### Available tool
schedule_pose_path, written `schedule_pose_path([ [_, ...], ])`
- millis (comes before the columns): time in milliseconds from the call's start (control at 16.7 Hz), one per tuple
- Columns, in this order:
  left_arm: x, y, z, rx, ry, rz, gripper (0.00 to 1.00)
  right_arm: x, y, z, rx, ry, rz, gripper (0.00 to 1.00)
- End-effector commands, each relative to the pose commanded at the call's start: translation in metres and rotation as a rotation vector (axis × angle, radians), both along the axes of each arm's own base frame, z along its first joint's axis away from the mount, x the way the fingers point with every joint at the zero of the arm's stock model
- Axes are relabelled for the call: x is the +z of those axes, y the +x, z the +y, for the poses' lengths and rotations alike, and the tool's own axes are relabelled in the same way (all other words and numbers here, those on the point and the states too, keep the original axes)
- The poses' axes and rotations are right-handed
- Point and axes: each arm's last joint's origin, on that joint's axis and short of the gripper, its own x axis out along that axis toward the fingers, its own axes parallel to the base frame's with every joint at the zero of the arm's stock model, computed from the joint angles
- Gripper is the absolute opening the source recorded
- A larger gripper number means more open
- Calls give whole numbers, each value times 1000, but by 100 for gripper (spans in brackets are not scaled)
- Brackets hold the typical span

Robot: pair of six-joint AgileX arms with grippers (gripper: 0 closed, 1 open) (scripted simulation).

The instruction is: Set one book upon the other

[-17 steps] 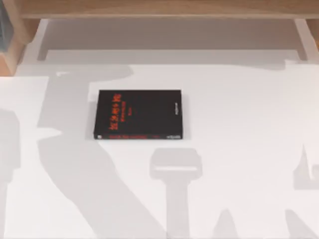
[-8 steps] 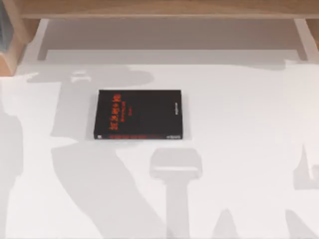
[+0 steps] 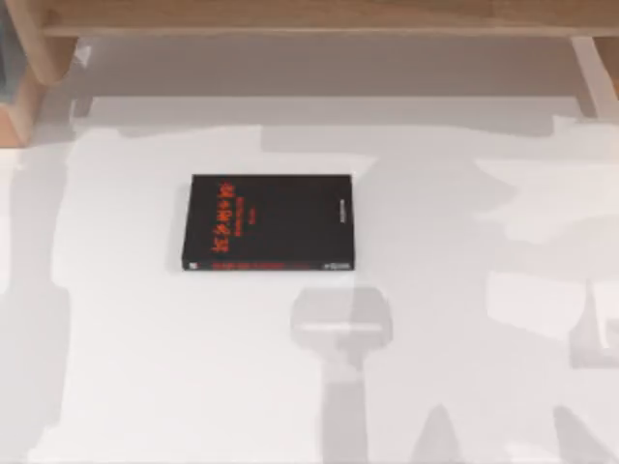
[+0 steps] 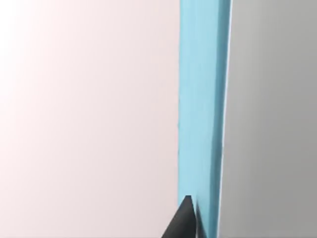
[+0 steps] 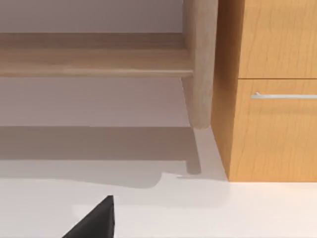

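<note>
The black book (image 3: pixel 268 221), with red lettering and a red strip along its near edge, lies flat on the white table (image 3: pixel 464 319), left of centre in the top view. The light blue book (image 4: pixel 200 114) appears edge-on and very close in the left wrist view, with its thin white page edge along one side. My left gripper (image 4: pixel 190 223) is shut on it, one dark fingertip (image 4: pixel 182 220) pressed against the cover. In the right wrist view, a dark part of my right gripper (image 5: pixel 96 220) sits low over the table, facing the back furniture.
A wooden shelf (image 3: pixel 319 17) runs along the back of the table. A wooden cabinet (image 5: pixel 270 89) with a drawer handle (image 5: pixel 282 95) and a round wooden post (image 5: pixel 200 64) stand ahead of the right wrist. Broad arm shadows fall across the tabletop.
The black book has not moved. The shadows on the table have shifted: the narrow shadow at the left has spread toward the back and across to the right side.
</note>
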Motion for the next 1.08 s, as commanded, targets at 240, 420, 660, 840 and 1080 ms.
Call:
schedule_pose_path([
  [240, 23, -42, -69, 34, 152, -56, 0, 0, 0, 0, 0, 0, 0, 100],
  [420, 21, -68, -118, 28, 244, -35, 0, 0, 0, 0, 0, 0, 0, 100],
  [660, -20, -86, -180, -31, 402, 116, 0, 0, 0, 0, 0, 0, 0, 100],
  [840, -83, -88, -227, -110, 585, 306, 0, 0, 0, 0, 0, 0, 0, 100],
  [1080, -187, -95, -268, -214, 868, 585, 0, 0, 0, 0, 0, 0, 0, 100],
])
